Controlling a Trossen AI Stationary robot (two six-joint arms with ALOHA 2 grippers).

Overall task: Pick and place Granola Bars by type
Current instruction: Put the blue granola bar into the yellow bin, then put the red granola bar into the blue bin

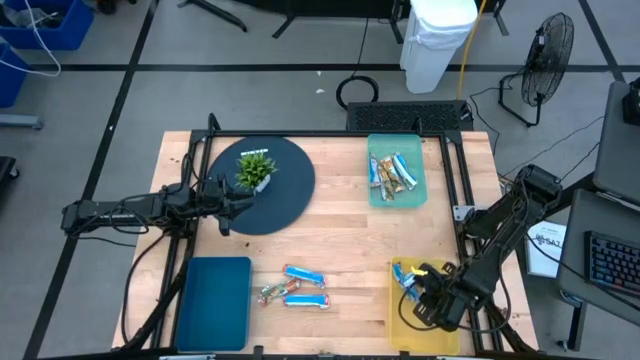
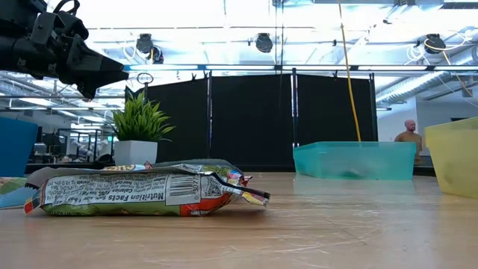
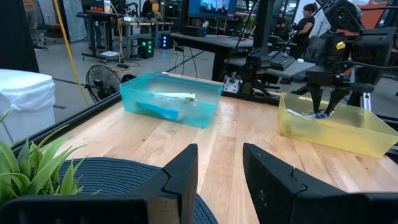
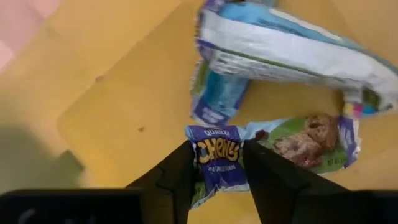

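Yellow plastic frames the action: the right gripper (image 4: 216,163) hangs inside the yellow tray (image 1: 400,318) at the near right corner of the wooden surface (image 1: 340,240), its fingers (image 4: 171,174) partly open and empty above a blue-wrapped granola bar (image 4: 219,158) and two others lying on the tray floor. The bar looks light and soft, its foil wrapper slick and crinkly, so a hold across the crimped end or the narrow middle seems safest. Three more bars (image 1: 295,287) lie loose on the surface between the yellow tray and the dark blue tray (image 1: 213,300); several rest in the teal tray (image 1: 395,178). The left gripper (image 3: 217,168) waits over the round dark mat (image 1: 262,186) beside the potted plant (image 1: 254,170), fingers spread and empty.
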